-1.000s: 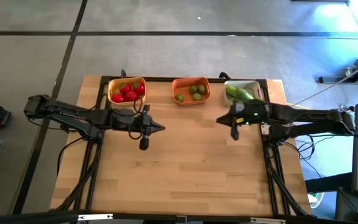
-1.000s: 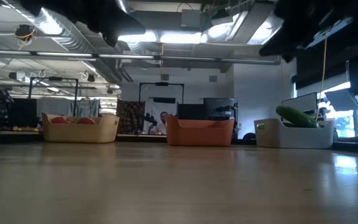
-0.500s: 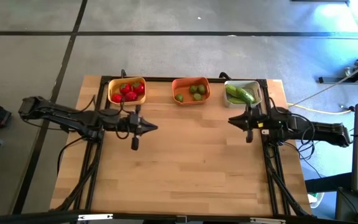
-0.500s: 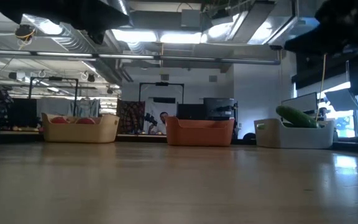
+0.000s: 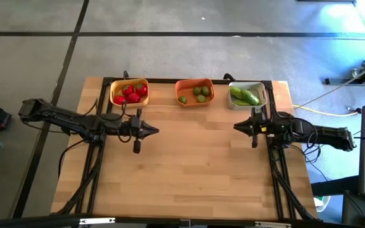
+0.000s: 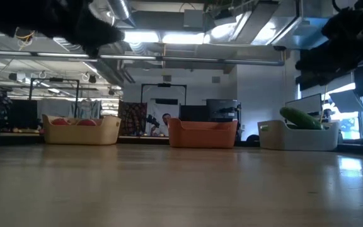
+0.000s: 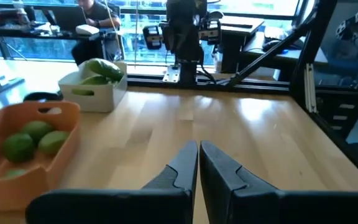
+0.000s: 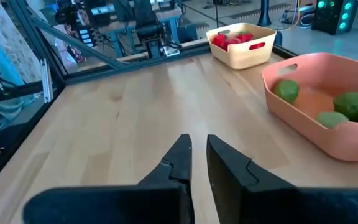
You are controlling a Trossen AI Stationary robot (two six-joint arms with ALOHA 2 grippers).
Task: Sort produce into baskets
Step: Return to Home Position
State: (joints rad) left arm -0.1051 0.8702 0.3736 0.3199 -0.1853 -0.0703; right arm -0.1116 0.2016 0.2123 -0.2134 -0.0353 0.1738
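Three baskets stand in a row along the table's far edge. The yellow basket [image 5: 129,92] holds red tomato pieces [image 5: 128,94]. The orange basket [image 5: 194,92] holds lime balls [image 5: 201,92]. The white basket [image 5: 246,95] holds green cucumber pieces [image 5: 244,95]. My left gripper [image 5: 156,131] hovers over the table just in front of the yellow basket, shut and empty; its fingers show in the left wrist view [image 7: 198,155]. My right gripper [image 5: 236,126] hovers in front of the white basket, nearly shut and empty; it shows in the right wrist view [image 8: 198,149].
The bare wooden tabletop [image 5: 189,171] stretches from the baskets to the near edge. A dark frame [image 5: 189,81] runs behind the baskets. People sit at desks in the room beyond the table [image 7: 95,12].
My right arm has drawn back toward the table's right edge, away from the white basket. My left arm has drawn back a little toward the table's left edge. The produce in the baskets has stayed still.
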